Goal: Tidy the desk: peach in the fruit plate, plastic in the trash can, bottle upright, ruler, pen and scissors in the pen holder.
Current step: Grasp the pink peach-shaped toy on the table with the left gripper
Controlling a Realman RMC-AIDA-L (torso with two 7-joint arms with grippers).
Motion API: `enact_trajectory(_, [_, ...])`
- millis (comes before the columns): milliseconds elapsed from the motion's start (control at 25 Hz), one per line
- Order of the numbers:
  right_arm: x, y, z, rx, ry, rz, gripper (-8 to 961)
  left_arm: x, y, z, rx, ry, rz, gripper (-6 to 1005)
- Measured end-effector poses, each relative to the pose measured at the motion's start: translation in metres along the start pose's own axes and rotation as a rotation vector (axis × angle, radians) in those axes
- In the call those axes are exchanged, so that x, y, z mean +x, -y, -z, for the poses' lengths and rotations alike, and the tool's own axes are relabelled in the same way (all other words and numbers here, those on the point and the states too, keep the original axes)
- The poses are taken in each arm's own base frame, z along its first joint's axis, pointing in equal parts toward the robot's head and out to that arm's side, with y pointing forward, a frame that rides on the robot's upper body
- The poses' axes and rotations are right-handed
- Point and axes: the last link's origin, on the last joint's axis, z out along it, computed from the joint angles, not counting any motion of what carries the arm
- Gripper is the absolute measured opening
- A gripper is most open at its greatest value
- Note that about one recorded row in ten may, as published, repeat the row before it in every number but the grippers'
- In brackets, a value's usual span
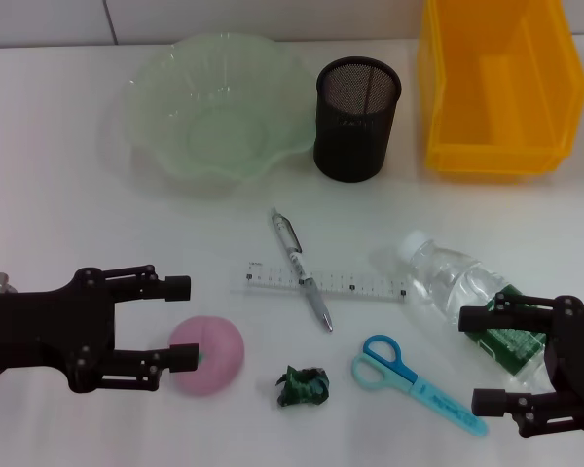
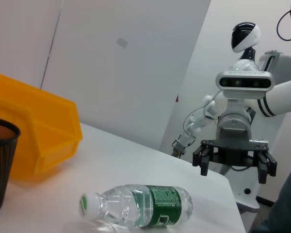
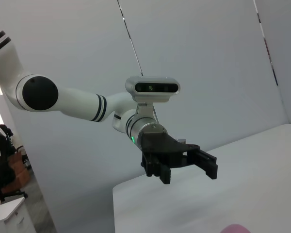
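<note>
Head view
L pincer (image 1: 179, 322): released, fingers spread, held above surface (image 1: 58, 195); lower finger tip over the edge of the peach (image 1: 207, 354).
Peach: pink, below L pincer's tips, not gripped; on surface, well apart from fruit plate (image 1: 214, 107).
R pincer (image 1: 479, 360): released, fingers apart, over the label end of the bottle (image 1: 457, 292).
Bottle: lying flat, white cap pointing away from R pincer, green label partly under its fingers.
Scissors (image 1: 409, 381): blue, between the two pincers, nearer R one, just off its lower finger.
Plastic (image 1: 304, 386): green crumpled wad, between peach & scissors.
Ruler (image 1: 370, 286): clear, flat, beyond both pincers; pen (image 1: 301, 269) lies across it.
Pen holder (image 1: 357, 118): black mesh, upright, far side, between fruit plate & trash can (image 1: 496, 83) (yellow bin).

L wrist view
Bottle (image 2: 138, 206): on its side, cap toward pen holder (image 2: 0, 162).
R pincer (image 2: 234, 160): released, hangs just past bottle's base end.
Trash can (image 2: 34, 131): behind pen holder.

R wrist view
L pincer (image 3: 189, 167): released, above surface (image 3: 242, 184).
Peach (image 3: 237, 228): only a pink sliver at frame edge.
</note>
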Motion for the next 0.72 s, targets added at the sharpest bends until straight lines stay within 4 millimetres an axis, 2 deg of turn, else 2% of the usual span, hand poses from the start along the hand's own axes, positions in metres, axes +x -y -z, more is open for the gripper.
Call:
enact_trajectory(240, [-0.001,0.0,0.001,0.002,0.003,0.003,819,-0.002,-0.001,0.002,0.003,0.005,0.007,811])
enact_trajectory(480, [-0.002,0.0,0.001,-0.003,0.0,0.01,819,-0.005,-0.004,0.012,0.017,0.01,0.024,812])
enact_trajectory(720, [0.004,-0.005,0.008,0.022,0.001,-0.007,819,-0.001,-0.004,0.014,0.016,0.02,0.032,794])
